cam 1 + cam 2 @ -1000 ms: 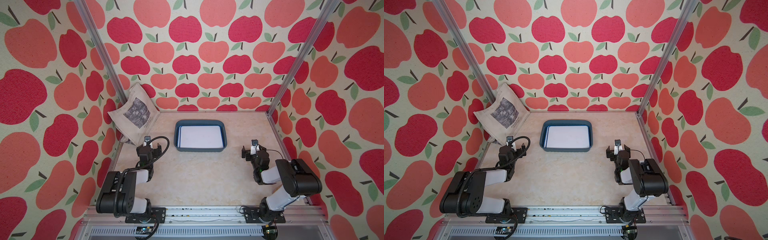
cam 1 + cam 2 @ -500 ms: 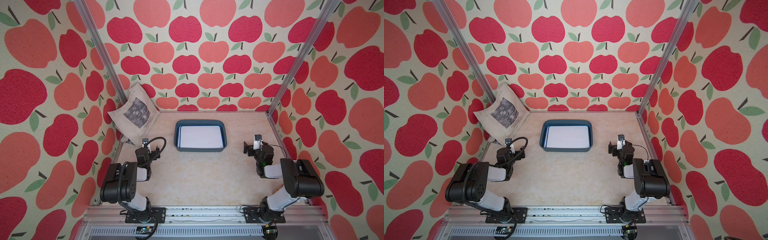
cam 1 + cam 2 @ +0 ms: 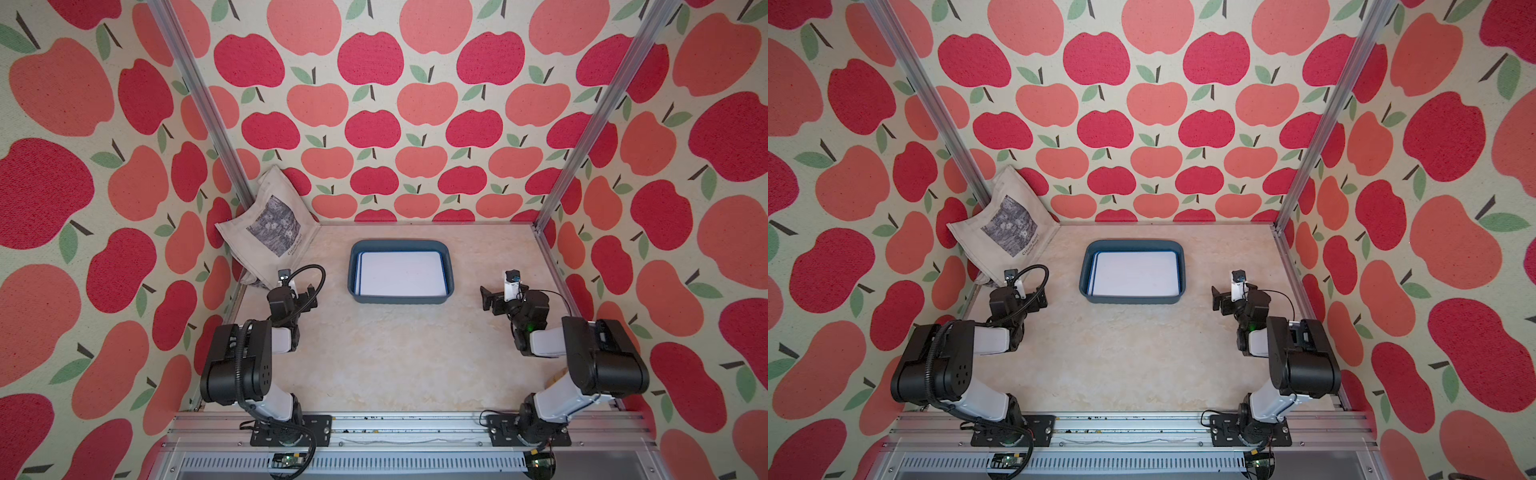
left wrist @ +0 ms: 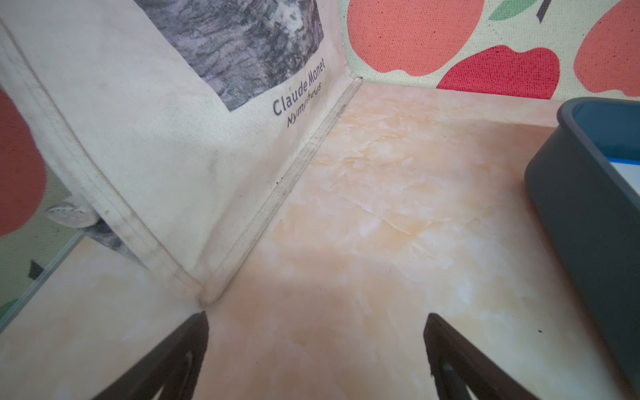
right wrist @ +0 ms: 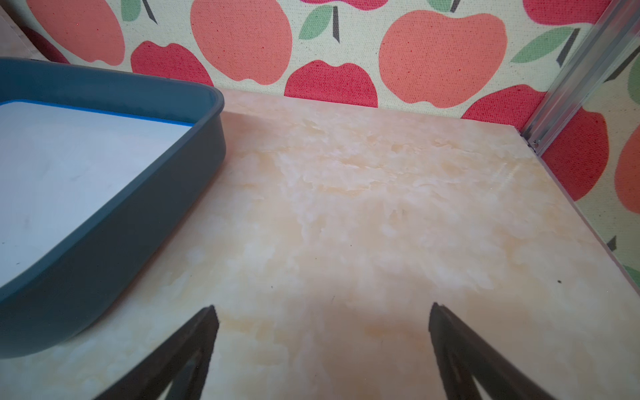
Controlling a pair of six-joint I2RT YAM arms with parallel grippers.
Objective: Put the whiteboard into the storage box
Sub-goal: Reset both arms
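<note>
Whiteboard (image 3: 401, 273), a white rectangular panel with a thin blue frame, lay flat inside the shallow dark teal-blue plastic storage box (image 3: 400, 242), and in both top views we saw it cover nearly the whole floor of that box. We found the box on the pale marbled bench (image 3: 399, 357) near the middle of its far edge, the board's long axis running parallel to that edge.

From the left gripper (image 3: 308, 295) the board lay to the right and a little farther out. From the right gripper (image 3: 487, 297) it lay to the left and a little farther out, so the box sat between the two and touched neither. We judged the right arm a shade nearer, though the gaps were close to even.

Both grippers had their black jaws spread wide and held nothing; each wrist view showed only bare bench between the tips. A beige canvas tote bag (image 3: 268, 226) with a grey print leaned in the far left corner of the bench, just beyond the left gripper.

With the board already in the box, we judged the task complete and saw no reach toward it that was needed
</note>
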